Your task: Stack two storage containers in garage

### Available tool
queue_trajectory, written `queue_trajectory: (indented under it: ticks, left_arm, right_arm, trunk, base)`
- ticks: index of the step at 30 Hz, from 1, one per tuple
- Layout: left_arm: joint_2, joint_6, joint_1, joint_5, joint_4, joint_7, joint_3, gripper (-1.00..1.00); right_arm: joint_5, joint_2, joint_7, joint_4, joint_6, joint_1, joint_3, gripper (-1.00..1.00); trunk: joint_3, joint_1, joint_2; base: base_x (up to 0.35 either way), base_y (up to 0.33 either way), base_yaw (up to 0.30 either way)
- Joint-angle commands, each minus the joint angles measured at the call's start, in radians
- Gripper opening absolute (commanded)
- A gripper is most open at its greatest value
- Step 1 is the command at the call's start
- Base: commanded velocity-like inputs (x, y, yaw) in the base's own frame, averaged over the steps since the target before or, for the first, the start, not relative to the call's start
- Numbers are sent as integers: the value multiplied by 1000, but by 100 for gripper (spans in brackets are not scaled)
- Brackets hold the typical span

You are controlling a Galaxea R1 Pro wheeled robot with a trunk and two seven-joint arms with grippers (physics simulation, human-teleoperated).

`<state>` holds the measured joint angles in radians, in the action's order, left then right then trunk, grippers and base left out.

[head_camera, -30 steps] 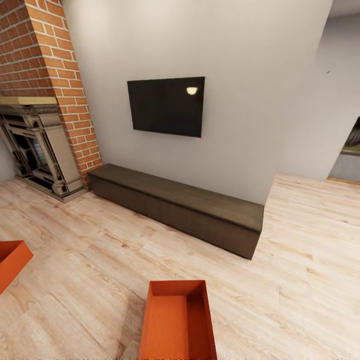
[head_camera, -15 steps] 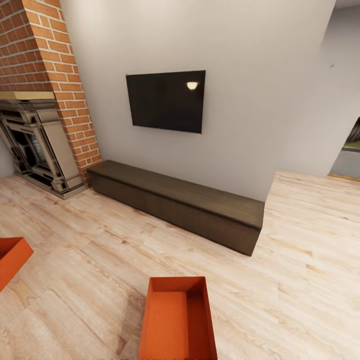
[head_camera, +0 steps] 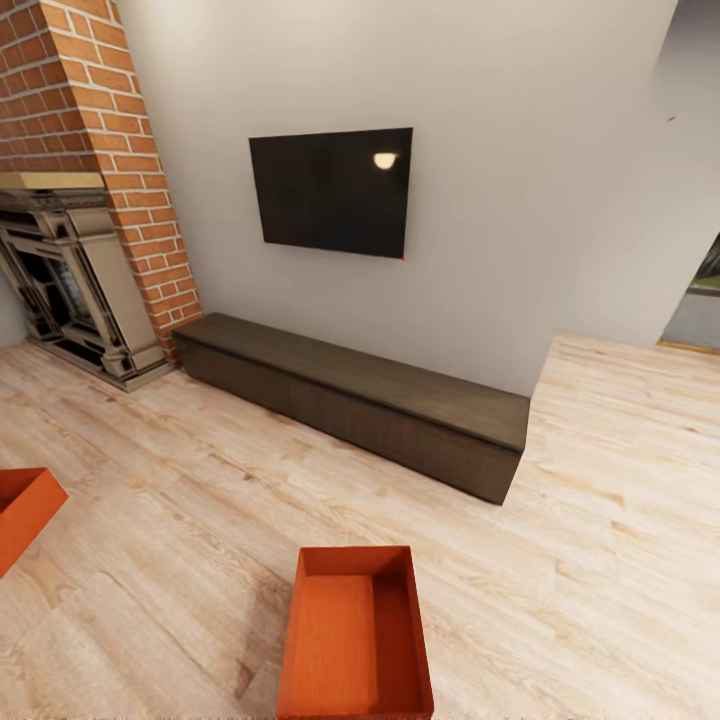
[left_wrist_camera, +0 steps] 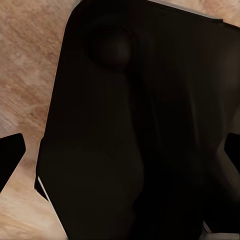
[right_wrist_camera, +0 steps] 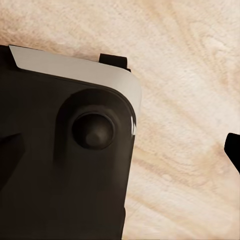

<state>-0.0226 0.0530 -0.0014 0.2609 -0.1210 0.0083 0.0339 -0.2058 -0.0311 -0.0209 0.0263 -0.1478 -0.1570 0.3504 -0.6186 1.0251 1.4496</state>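
Note:
Two orange-red storage containers rest on the living room's light wood floor. One storage container (head_camera: 355, 635) lies open-topped at the head view's bottom middle, its ribbed inside showing. The other storage container (head_camera: 22, 512) is cut off by the left edge. In the left wrist view, my left gripper (left_wrist_camera: 120, 155) is open, its dark fingertips (left_wrist_camera: 10, 160) far apart at both sides over a black part of the robot. My right gripper (right_wrist_camera: 120, 150) also looks open, with one fingertip (right_wrist_camera: 234, 150) at the edge above the wood floor. Neither holds anything. The garage is out of view.
A long low dark-brown bench (head_camera: 360, 395) runs along the white wall under a black TV (head_camera: 332, 190). A brick fireplace (head_camera: 80, 210) stands at the left. An opening (head_camera: 695, 300) shows at the far right, beyond open wood floor (head_camera: 600, 520).
The whole head view has shifted: wall, TV and bench sit higher and slightly larger, so the camera moved. The containers lie where they were on the floor.

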Motion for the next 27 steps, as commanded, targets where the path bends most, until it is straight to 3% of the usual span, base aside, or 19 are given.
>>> queue_trajectory:
  ticks: [1, 27]
  left_arm:
    - [0, 2, 0, 3, 0, 1, 3, 100]
    - [0, 2, 0, 3, 0, 1, 3, 100]
  right_arm:
    - [-9, 0, -1, 3, -6, -1, 9, 100]
    - [-7, -1, -1, 3, -4, -1, 10, 100]
  trunk:
    - [-2, 0, 0]
    - [-44, 0, 0]
  base:
    - [0, 0, 0]
    - [0, 0, 0]
